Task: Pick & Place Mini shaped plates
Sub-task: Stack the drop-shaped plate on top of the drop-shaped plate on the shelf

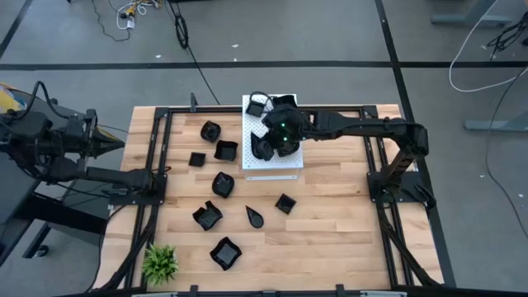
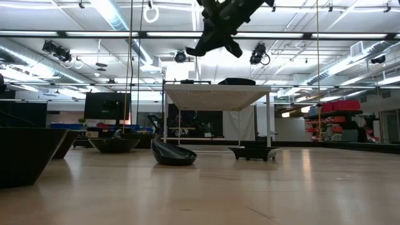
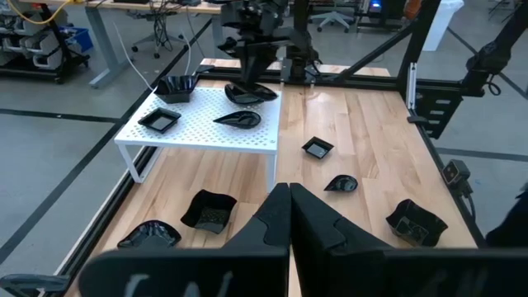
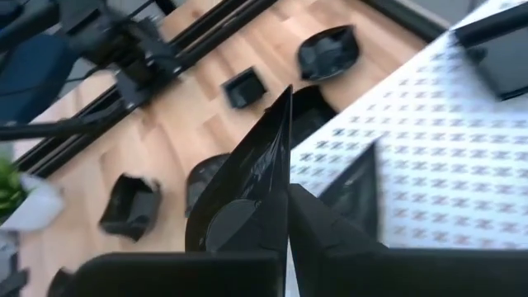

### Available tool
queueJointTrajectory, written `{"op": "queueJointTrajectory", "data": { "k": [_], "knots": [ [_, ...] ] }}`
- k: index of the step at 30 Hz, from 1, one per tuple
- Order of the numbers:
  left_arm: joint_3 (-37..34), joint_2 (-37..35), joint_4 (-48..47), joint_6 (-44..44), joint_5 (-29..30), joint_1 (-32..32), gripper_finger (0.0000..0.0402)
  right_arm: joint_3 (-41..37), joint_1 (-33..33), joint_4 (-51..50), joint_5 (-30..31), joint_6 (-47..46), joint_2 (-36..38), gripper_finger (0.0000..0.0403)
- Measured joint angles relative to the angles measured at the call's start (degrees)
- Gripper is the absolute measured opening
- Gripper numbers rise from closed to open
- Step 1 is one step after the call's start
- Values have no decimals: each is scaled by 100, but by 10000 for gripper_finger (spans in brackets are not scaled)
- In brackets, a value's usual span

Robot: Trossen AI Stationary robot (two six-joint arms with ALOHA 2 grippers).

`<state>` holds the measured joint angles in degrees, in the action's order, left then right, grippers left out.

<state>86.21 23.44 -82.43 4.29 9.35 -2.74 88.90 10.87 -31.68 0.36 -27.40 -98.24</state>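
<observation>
Black mini shaped plates lie scattered on the wooden table, among them a round one (image 1: 223,183) and a teardrop (image 1: 255,217). On the white perforated board (image 1: 280,165) rest four more: a small square (image 3: 159,120), two teardrops (image 3: 239,120) and a polygonal one (image 3: 176,85). My right gripper (image 1: 279,136) hangs above the board, shut on a glossy black plate (image 4: 239,194), which also shows in the low view (image 2: 215,42). At the table's left edge my left gripper (image 3: 289,188) waits, raised and shut on nothing. My right gripper pinches the plate's rim (image 4: 280,140) between its two fingers (image 4: 330,231). The fingers slant down from the table's right side. The plate stands on edge in the hold and hangs below the fingers (image 2: 219,47), lifted clear of the board.
A small green plant (image 1: 160,262) stands at the near left corner. Black frame rails (image 1: 157,157) run along the table's left and right sides. Bare wood lies to the right of the board (image 1: 338,190).
</observation>
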Motion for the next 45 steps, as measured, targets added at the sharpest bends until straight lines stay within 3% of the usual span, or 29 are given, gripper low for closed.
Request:
{"op": "queueJointTrajectory", "data": {
  "k": [18,45],
  "knots": [
    [0,2,0,0,1,0,3,-134,442,28,65,264,-7,7],
    [1,1,0,0,-1,0,3,-242,429,92,14,1180,-380,6]
  ]
}}
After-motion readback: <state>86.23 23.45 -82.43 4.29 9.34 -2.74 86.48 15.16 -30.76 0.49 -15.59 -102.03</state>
